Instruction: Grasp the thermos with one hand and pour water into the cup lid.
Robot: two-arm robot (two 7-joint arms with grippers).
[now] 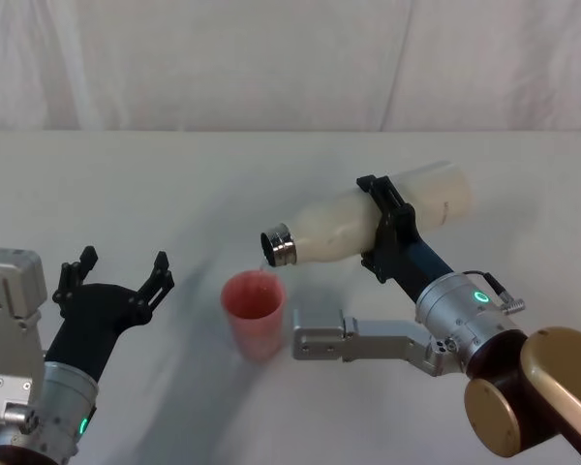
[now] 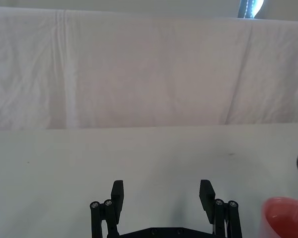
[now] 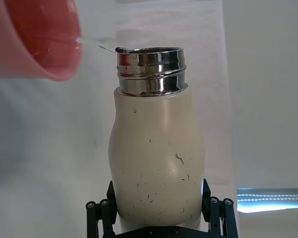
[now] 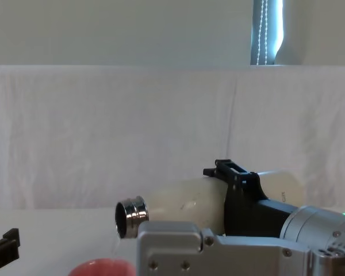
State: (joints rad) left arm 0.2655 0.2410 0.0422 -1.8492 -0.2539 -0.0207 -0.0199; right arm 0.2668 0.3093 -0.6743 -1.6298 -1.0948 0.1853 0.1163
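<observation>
Right tool point(image 1: 392, 228) clamps the thermos point(image 1: 353, 228) tipped sideways, trickling water into the cup lid point(image 1: 255, 310); left tool point(image 1: 116, 281) gapes empty.

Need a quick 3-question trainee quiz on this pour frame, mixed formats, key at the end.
1. True or false: the thermos stands upright on the table.
2. Multiple choice: which end effector grips the thermos? A) left end effector B) right end effector C) both
3. Fill in: the thermos's steel neck points toward the ____ .

Key
1. False. It is tilted almost flat, held in the air, neck lower than its base.
2. B. The right one is clamped around the body; the left one is open, beside the cup lid, holding nothing.
3. Cup lid. A thin stream of water runs from the neck's lip into it.
</observation>
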